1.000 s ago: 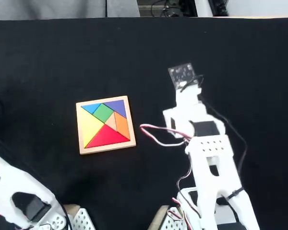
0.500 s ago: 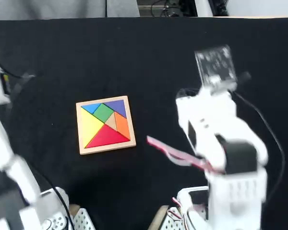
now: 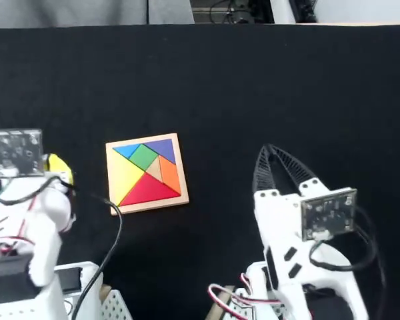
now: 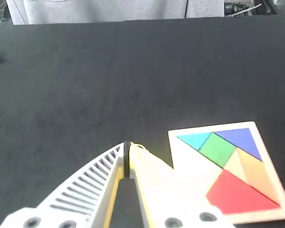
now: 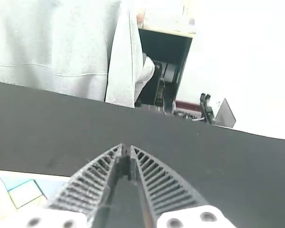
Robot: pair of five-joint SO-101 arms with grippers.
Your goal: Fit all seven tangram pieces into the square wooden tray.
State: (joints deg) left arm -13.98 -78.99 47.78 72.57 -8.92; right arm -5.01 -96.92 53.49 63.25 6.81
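The square wooden tray (image 3: 184, 181) lies flat on the black table, left of centre. Seven coloured pieces fill it edge to edge, among them a yellow triangle (image 3: 125, 175), a red triangle (image 3: 151, 189) and a green square (image 3: 143, 157). My right gripper (image 3: 266, 148) is raised near the front edge, right of the tray, shut with nothing in it; its tips (image 5: 126, 151) touch in the right wrist view. My left gripper (image 4: 128, 145) is also shut and empty, held above the table on the tray's (image 4: 261, 142) left side. The left arm (image 3: 27, 207) stands at the front left.
Black cloth covers the whole table (image 3: 267, 80). Both arm bases (image 3: 280, 300) sit at the near edge. Beyond the far edge are a grey cloth (image 5: 61, 42) and desk clutter (image 5: 171, 80).
Both arms have lifted; the right gripper left its spot beside the tray. The tray and its pieces have not moved.
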